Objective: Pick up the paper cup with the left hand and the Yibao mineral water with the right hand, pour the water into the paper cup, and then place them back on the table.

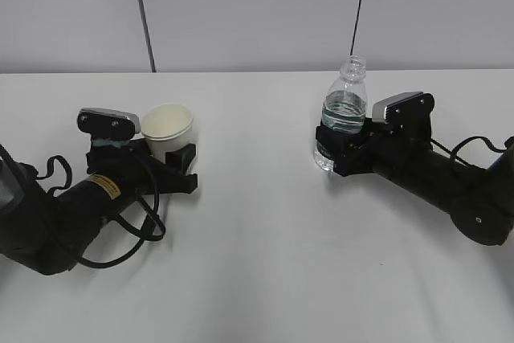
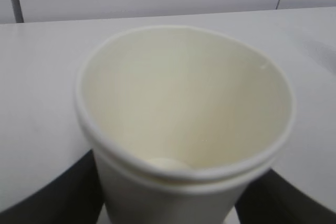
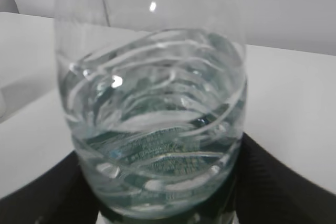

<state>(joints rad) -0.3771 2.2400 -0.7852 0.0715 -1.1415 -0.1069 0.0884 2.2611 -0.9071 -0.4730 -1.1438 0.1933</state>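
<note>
At left of frame my left hand (image 1: 175, 158) clamps the paper cup (image 1: 167, 128); right hand (image 1: 341, 153) grips the Yibao mineral water (image 1: 343, 112); lifting, pouring remain.

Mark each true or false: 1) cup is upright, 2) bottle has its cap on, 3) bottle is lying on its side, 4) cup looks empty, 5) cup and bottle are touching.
1) The cup is upright: true. It stands between the fingers of the left end effector, open end up.
2) The bottle has its cap on: false. Its neck is open, no cap.
3) The bottle is lying on its side: false. It stands upright on the table, with the right end effector around its lower part.
4) The cup looks empty: true. The left wrist view shows a dry inside down to the bottom.
5) Cup and bottle are touching: false. They stand well apart, cup left, bottle right.
</note>
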